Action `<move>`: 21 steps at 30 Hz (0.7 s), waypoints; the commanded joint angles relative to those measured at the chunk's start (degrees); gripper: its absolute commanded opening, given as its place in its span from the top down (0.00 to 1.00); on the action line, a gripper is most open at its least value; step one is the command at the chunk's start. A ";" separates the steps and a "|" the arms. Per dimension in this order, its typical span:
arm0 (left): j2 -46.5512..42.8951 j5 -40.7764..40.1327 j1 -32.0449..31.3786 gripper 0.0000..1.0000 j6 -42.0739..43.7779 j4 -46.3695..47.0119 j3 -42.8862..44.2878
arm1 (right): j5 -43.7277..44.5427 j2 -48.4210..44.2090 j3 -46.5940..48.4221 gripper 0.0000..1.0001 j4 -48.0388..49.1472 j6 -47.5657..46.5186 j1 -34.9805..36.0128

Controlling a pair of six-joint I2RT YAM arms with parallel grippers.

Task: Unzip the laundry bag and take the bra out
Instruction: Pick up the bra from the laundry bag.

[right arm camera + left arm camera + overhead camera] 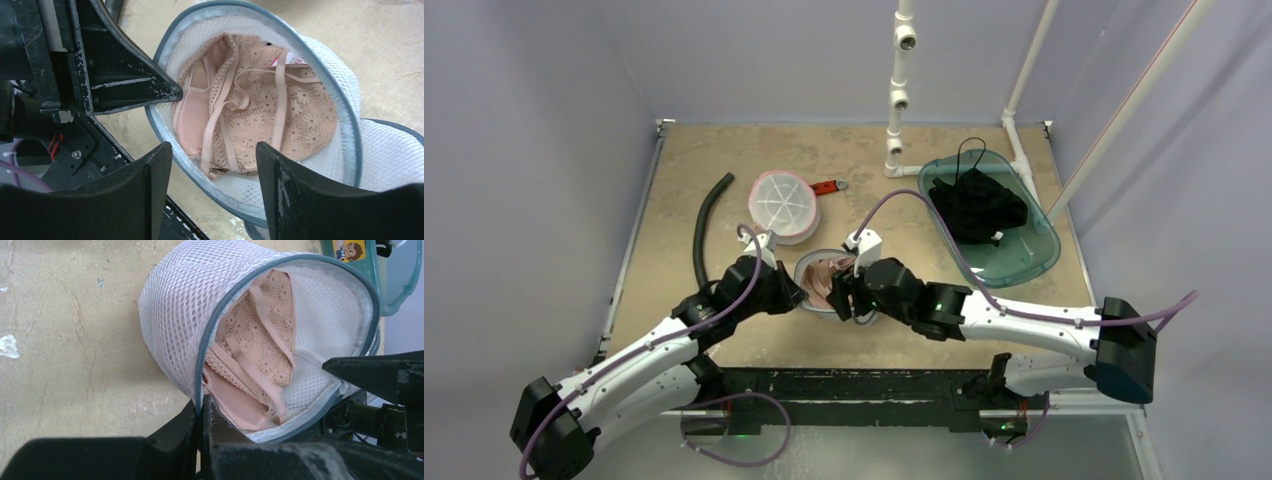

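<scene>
- Black right pincer (212, 155) gapes wide, empty, directly above the peach bra (260, 110): drop straight down, pinch cup and strap together.
- Beside it, left pincer (202, 412) is clamped on the open rim of the laundry bag (175, 305); it should hold firm as the bra lifts.

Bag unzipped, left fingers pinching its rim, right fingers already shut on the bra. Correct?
No. The right wrist view shows the right gripper with fingers apart over the bra, not shut on it. The laundry bag is unzipped, and the left gripper pinches its rim.
</scene>
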 commanded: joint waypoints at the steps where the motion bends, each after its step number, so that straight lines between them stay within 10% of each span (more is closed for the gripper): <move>1: -0.74 -1.13 -0.04 1.00 3.62 3.09 -1.26 | 4.68 2.25 3.21 0.36 -1.31 -0.80 2.02; 21: -0.82 -2.34 -0.12 1.00 4.54 1.89 -2.70 | 4.34 8.48 5.99 0.29 2.74 -1.04 2.28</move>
